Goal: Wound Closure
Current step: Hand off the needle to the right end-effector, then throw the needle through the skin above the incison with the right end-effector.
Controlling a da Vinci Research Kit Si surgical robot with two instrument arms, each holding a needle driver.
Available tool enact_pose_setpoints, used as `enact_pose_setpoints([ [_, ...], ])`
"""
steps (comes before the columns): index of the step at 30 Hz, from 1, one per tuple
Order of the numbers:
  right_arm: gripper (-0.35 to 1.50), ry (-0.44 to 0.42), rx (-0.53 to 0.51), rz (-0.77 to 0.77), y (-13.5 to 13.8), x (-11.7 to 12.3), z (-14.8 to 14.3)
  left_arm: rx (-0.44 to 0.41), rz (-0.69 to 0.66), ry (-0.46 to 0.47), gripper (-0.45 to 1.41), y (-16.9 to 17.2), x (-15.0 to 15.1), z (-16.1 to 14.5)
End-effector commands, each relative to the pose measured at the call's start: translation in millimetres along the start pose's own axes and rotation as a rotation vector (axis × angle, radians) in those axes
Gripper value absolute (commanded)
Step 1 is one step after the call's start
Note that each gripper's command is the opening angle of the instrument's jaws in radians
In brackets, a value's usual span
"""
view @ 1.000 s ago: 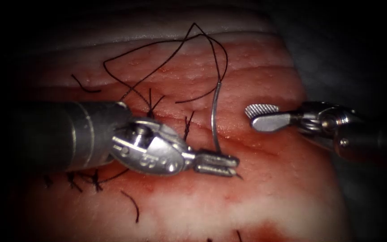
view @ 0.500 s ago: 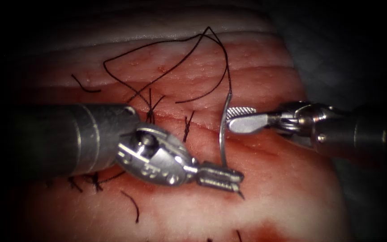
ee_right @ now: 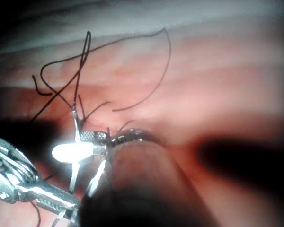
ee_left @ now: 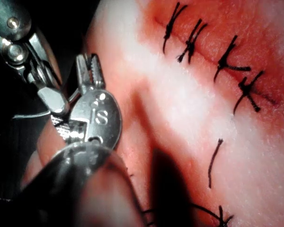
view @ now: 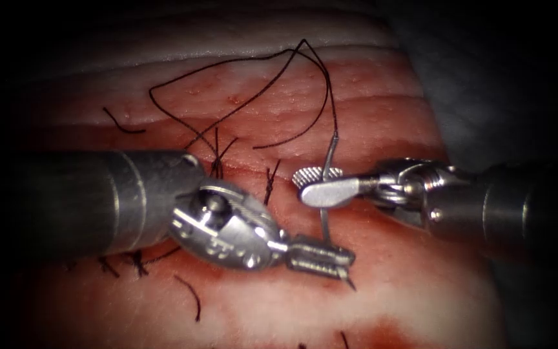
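My left tool (view: 345,260) is shut on the curved needle (view: 324,223) close to its point, which pokes out past the jaws just above the tissue (view: 382,103). The needle rises from there, clear of the tissue. My right tool (view: 302,185) comes in from the right with its jaws open on either side of the needle's middle. Black thread (view: 240,61) runs from the needle's tail in a wide loop back to the stitches (view: 217,152). The right wrist view has the right tool (ee_right: 68,146) at the needle (ee_right: 75,124). The left tool (ee_left: 89,64) appears in the left wrist view.
Several knotted stitches (ee_left: 234,56) line the closed part of the cut. Short cut ends of thread (view: 192,298) lie on the tissue near the front, another (view: 123,124) at the back left. Red fluid (view: 382,333) wets the tissue by the front edge.
My right tool has moved left until its open jaws straddle the needle's middle. The left tool shifted slightly down and right with the needle.
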Motion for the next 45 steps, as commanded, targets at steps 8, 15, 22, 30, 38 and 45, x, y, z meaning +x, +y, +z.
enact_pose_setpoints([
  [8, -0.35, 0.019, -0.015, 0.019, 0.4, 0.2, 0.6, -0.002, 0.004, 0.006, -0.45, -0.2, -0.2, 0.5],
  [15, -0.35, 0.099, -0.05, 0.01, -0.2, 2.3, -0.9, 0.057, -0.108, 0.029, 1.08, -0.2, 0.0, 1.2],
  [22, -0.35, 0.257, -0.247, -0.246, -0.5, 5.9, -4.8, 0.113, -0.353, -0.065, 1.08, -1.1, -1.5, -0.4],
  [30, -0.35, 0.356, -0.506, -0.677, 2.2, 7.1, -4.8, 0.162, -0.753, -0.294, -0.43, 0.1, -10.2, -1.6],
  [38, -0.35, 0.337, -0.586, -0.926, 5.5, 8.2, -4.8, 0.069, -0.808, -0.458, -0.42, 4.3, -16.4, 1.1],
  [45, -0.35, 0.325, -0.623, -1.04, 7.1, 8.7, -5.0, -0.002, -0.81, -0.49, -0.38, 7.4, -17.7, 2.6],
])
